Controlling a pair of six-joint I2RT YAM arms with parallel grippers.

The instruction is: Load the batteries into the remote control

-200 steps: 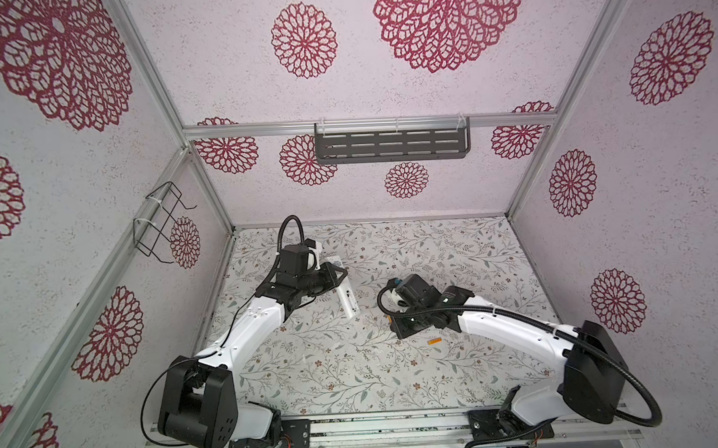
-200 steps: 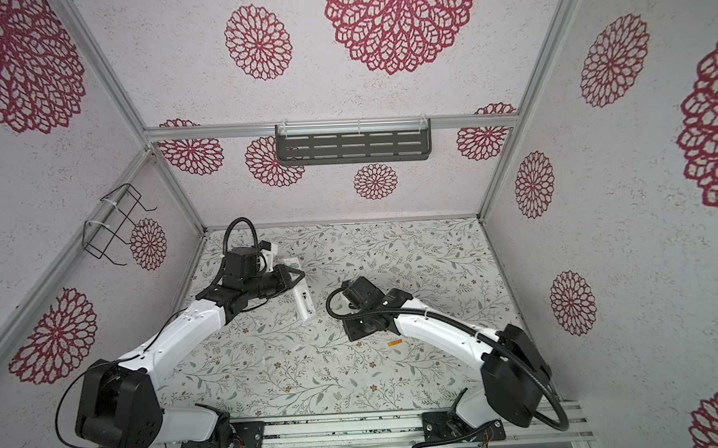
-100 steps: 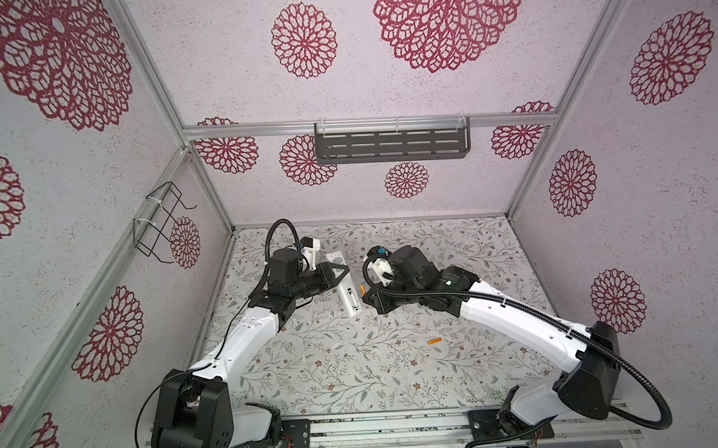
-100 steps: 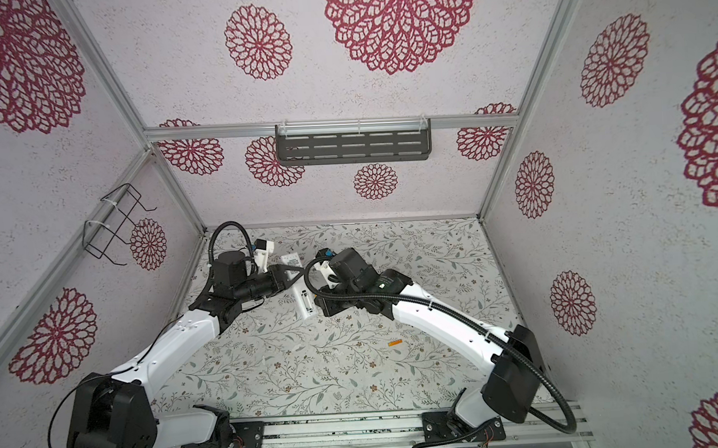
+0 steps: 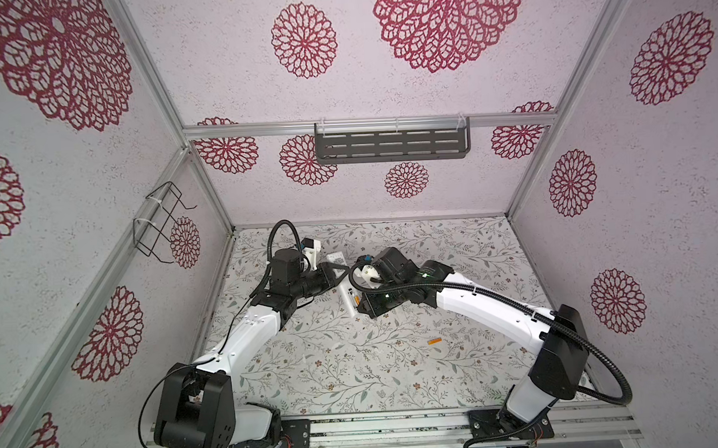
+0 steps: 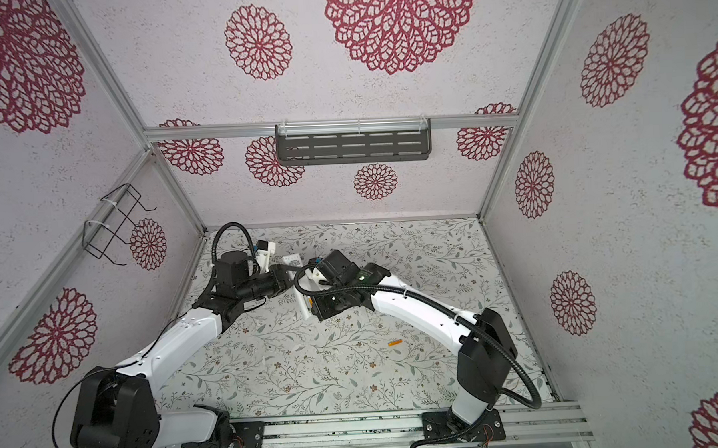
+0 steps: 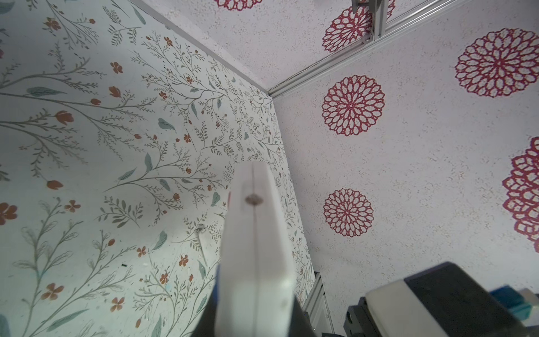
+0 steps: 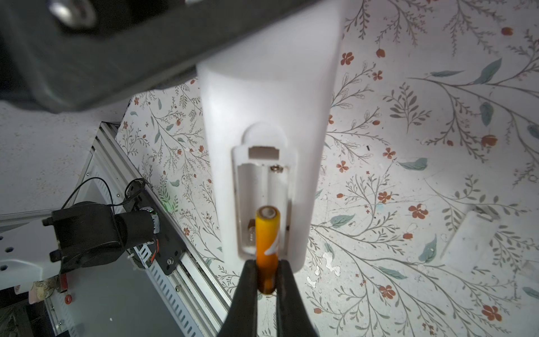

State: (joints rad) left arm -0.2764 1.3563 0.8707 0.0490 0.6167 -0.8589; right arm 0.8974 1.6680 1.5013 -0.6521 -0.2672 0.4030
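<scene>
Above floral table [image 8: 437, 102], battery [image 8: 267, 239] pokes into remote [image 8: 262, 87] compartment [image 8: 253, 186].

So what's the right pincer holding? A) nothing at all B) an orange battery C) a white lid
B: the right wrist view shows the right pincer shut on an orange battery, whose tip is at the open slot in the remote.

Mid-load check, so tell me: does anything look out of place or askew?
The battery in the right gripper pokes over the remote control's open bay, not seated in a slot. A second battery lies loose on the table.
</scene>
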